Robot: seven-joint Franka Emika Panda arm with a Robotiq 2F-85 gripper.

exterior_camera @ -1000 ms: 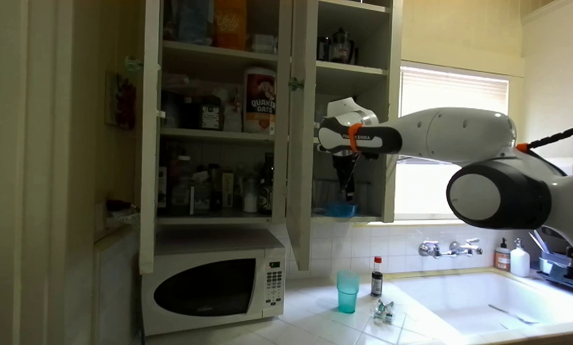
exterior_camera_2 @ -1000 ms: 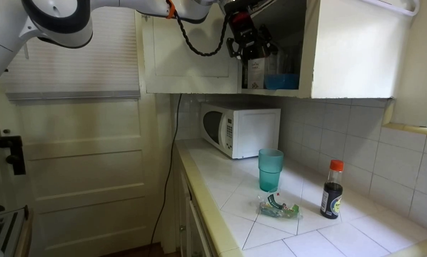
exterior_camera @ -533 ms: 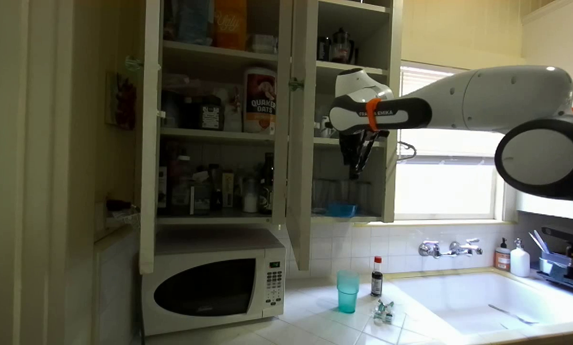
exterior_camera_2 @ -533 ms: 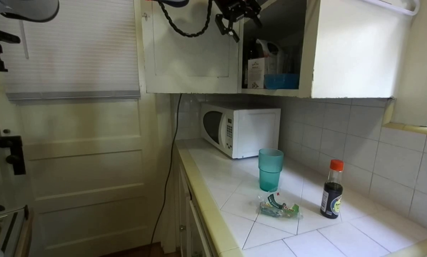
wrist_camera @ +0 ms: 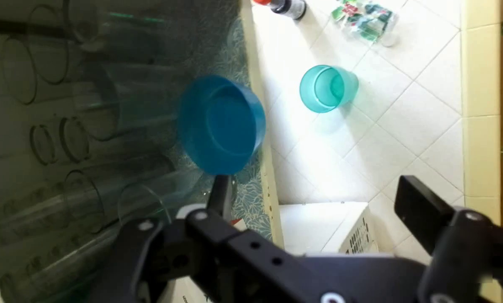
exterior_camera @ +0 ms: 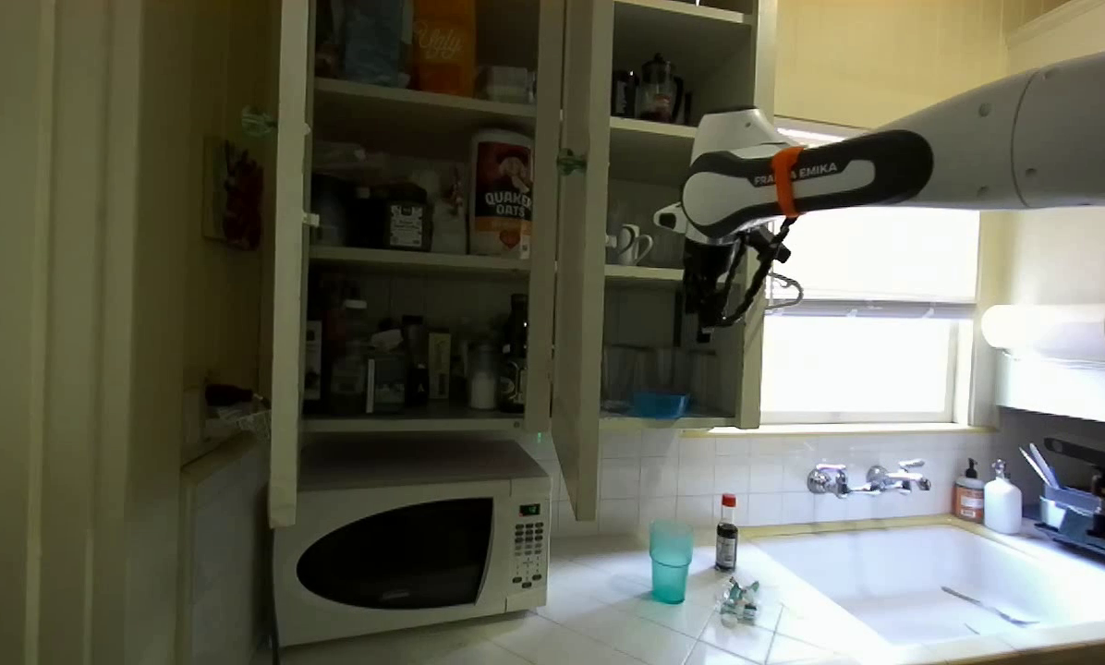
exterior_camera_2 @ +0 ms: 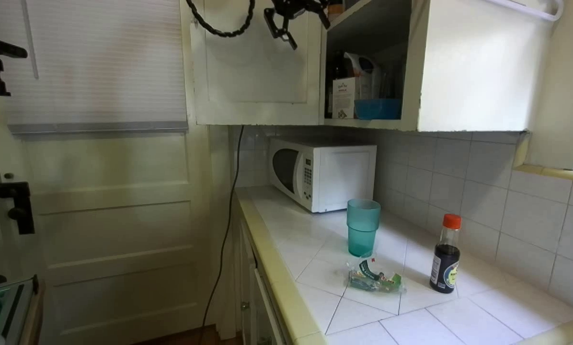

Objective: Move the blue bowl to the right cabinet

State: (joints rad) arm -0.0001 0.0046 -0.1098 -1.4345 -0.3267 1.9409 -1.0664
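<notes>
The blue bowl sits upright on the lowest shelf of the right cabinet, near its front edge and in front of clear glasses. It also shows in an exterior view, beside a white box, and in the wrist view. My gripper is open with nothing between its fingers. In both exterior views, the gripper hangs higher than the bowl and apart from it. It is in front of the cabinet opening, by the open door.
The open cabinet door stands left of the shelves. Below are the microwave, a teal cup, a red-capped sauce bottle and a plastic wrapper on the tiled counter. A sink lies to the right.
My gripper has moved up and back out of the cabinet, away from the bowl, and the arm has drawn back with it. The bowl has stayed in place on the shelf.
</notes>
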